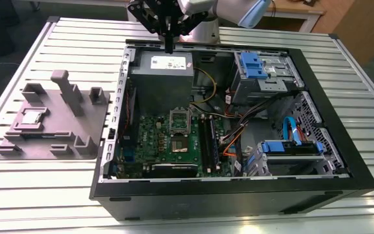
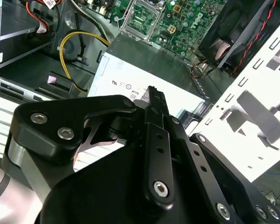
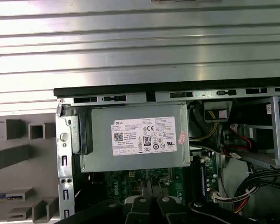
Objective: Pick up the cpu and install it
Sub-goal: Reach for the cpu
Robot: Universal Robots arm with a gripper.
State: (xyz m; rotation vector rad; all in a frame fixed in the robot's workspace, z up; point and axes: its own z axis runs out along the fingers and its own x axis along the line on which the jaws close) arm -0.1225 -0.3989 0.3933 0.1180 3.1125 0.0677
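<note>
Nothing picked up yet: the cpu is on its tray and the gripper is empty over the case.

From my station, the gripper (image 1: 169, 47) has its fingers drawn together with nothing between them. It hangs above the power supply (image 1: 161, 78), at the far edge of the open computer case (image 1: 239, 192). The cpu (image 1: 32, 117) lies flat in a recess of the grey tray (image 1: 83, 131), toward that tray's edge on the exterior view's left. The tray sits on the table (image 1: 57, 195) just beside the case, so the chip is well apart from the gripper. On the motherboard (image 1: 154, 141) the socket (image 1: 179, 142) looks unfilled to me, so I judge both the pickup and the install remain to be done.
</note>
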